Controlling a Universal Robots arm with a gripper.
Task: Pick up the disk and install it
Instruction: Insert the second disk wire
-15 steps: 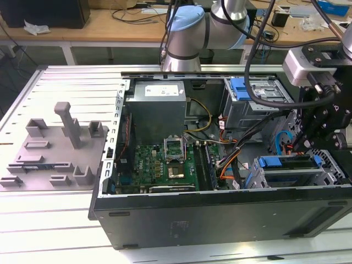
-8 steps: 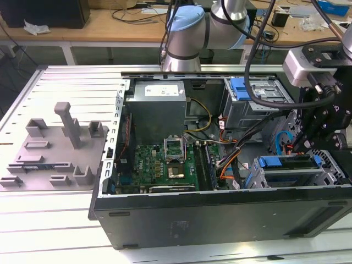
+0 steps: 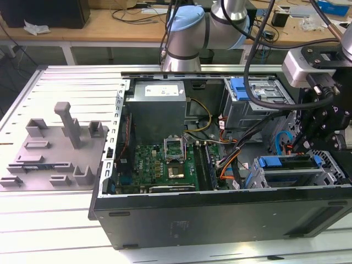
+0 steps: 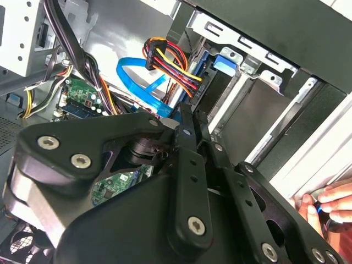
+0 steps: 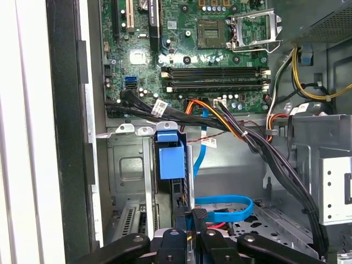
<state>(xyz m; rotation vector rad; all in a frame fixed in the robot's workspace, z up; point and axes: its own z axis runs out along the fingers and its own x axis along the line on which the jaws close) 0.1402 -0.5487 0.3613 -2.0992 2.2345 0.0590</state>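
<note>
Exterior view: open computer case lies on its side on the table, in the middle of the frame.
- Motherboard at about 7 o'clock inside the case.
- Grey power-supply box at about 11 o'clock.
- Blue latch on a grey metal cage at about 1 o'clock.
- Grey moulded fixture on the table, right beside the case at 9 o'clock.

Disk: sits in the drive bay at about 4 o'clock in the case. Silver body, blue bracket along its upper edge, seated between the bay walls.

Claw: in the exterior view the arm reaches in from 1 o'clock and the claw hangs just above the bay. In the first wrist view its tip is right at the disk's edge, just beside the blue bracket tab. Contact not confirmed. The claw is not apart; whether just together or clamped on something thin: cannot tell.

A blue flat cable loops close beside the claw tip. A black wire bundle crosses between bay and motherboard.

Second wrist view: a person's hands hold a small object, away from the case.
</note>
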